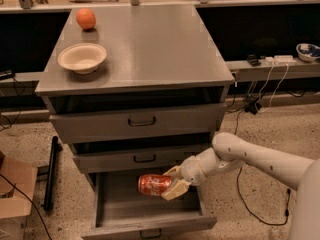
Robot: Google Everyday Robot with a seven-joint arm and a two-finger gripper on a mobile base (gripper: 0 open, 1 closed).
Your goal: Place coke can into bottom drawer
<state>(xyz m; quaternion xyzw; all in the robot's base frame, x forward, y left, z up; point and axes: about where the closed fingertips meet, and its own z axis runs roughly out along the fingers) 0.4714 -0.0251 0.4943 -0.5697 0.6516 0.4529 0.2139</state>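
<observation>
Small red aluminium soda can (154,184) lies sideways, held inside the open grey metal bottom drawer (131,208). Cream two-finger gripper (173,182) has jaws clamped on can's right end. Prob. light, thin-walled, slick, rolls easily; best gripped mid-body w/ gentle squeeze.

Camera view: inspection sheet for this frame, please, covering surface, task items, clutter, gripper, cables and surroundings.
Surface: grey cabinet top, two items on it.
Job's things: coke can on its side over the open bottom drawer, not released.
Clutter: white bowl and orange on the cabinet top.
Grippers: gripper shut on the coke can, inside the drawer opening.
Cables: black cable on the floor, right.
Surroundings: cardboard box lower left.
</observation>
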